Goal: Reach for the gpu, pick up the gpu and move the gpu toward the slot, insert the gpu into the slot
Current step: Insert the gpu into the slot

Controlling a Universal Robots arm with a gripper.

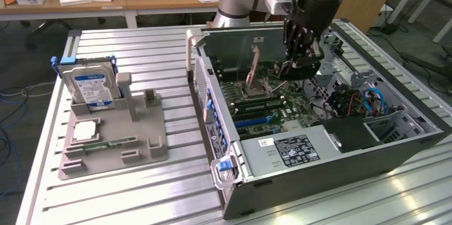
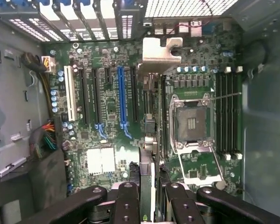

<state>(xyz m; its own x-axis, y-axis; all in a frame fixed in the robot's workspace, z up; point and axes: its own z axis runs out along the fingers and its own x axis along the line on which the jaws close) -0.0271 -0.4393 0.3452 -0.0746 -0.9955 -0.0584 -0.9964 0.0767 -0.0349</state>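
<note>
gpu [image 2: 149, 151]: pinched edge-on in hand [image 2: 148, 198], held over motherboard [image 2: 109, 109] just beside blue slot [image 2: 122, 98]; pick-up judged done, seating judged outstanding

The table of ribbed aluminium slats [image 1: 141, 198] has a brushed, faintly shiny finish. The grey moulded plastic holder [image 1: 141, 140] looks matt and smooth. The silver metal hard drive [image 1: 90, 84] carries a glossy blue label. The dark grey sheet-metal computer case [image 1: 353, 164] is painted satin. The green motherboard [image 2: 111, 116] gleams slightly, and its long blue plastic slot [image 2: 122, 98] is smooth. The thin dark gpu card [image 2: 149, 140] ends in a bare bright metal bracket. The black gripper [image 2: 148, 191] looks matt.
</note>
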